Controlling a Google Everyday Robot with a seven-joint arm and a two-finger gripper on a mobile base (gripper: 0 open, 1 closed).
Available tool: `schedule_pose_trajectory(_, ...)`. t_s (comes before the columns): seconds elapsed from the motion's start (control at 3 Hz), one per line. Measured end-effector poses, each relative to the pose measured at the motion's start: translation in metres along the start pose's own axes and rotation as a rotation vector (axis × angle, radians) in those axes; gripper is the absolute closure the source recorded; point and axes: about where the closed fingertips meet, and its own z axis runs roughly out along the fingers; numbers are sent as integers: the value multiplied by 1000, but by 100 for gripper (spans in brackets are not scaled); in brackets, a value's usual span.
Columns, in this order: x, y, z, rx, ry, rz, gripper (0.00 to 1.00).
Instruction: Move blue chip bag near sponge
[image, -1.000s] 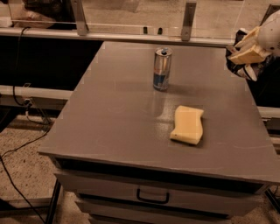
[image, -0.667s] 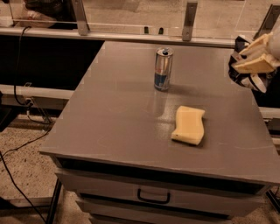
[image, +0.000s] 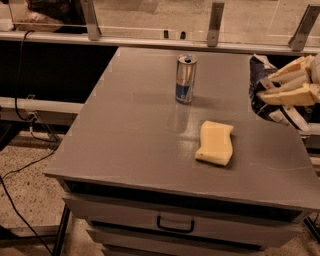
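Observation:
The blue chip bag (image: 261, 75), dark and crumpled with white markings, hangs in my gripper (image: 265, 88) over the table's right edge. The pale yellow fingers (image: 287, 82) are opening around it, and the bag shows above and below them. The sponge (image: 216, 142), pale yellow with wavy sides, lies flat on the grey table (image: 135, 130), right of centre. It is to the lower left of the gripper and apart from the bag.
A silver-and-blue drink can (image: 185, 79) stands upright at the back centre, behind the sponge. A drawer with a dark handle (image: 175, 225) sits under the tabletop. A railing with metal posts (image: 215, 22) runs along the back. Cables (image: 20, 165) lie on the floor at the left.
My gripper with the bag has moved toward the front at the table's right edge. The sponge and the can have not moved.

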Motion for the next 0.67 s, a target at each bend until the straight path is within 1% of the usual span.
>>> schedule_pose_trajectory(0.33, -26, 21, 18, -65, -80, -83, 50)
schedule_pose_trajectory(0.67, -26, 20, 18, -64, -76, -79, 19)
